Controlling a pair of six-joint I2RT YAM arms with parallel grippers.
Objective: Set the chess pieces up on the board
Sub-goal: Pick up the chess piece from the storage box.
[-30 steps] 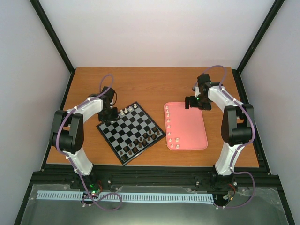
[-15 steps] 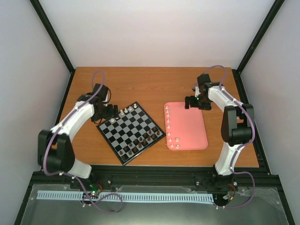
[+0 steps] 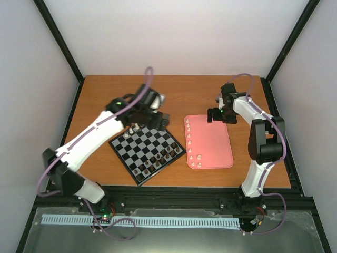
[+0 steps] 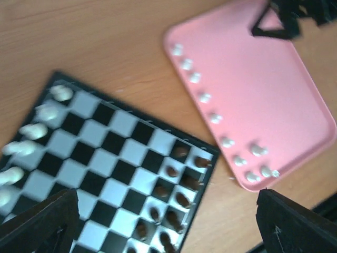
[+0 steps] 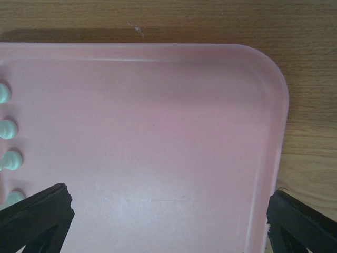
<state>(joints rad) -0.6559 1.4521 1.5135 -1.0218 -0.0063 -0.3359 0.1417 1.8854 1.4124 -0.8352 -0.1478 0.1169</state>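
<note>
Top external view is showing the chess pieces (image 3: 189, 139) split between two places. About ten cream figures are lying on the pink tray (image 3: 213, 142), most in a column along its left rim and a few clustering toward its near-left corner, while roughly six are standing in a line along the far-left side of the board (image 3: 145, 149). I am judging white's setup as under halfway done, with the tray's load waiting to cross over. Dark brown pieces (image 3: 158, 158) are occupying the board's near-right side. The board is sitting turned diagonally in the left half of the desk (image 3: 174, 89), and the tray is lying just beside it in the right half. The left tool (image 3: 159, 118) is hovering over the board's far corner, fingers spread wide and gripping nothing. The right tool (image 3: 215, 115) is hanging over the tray's far-right part, likewise spread and empty.
</note>
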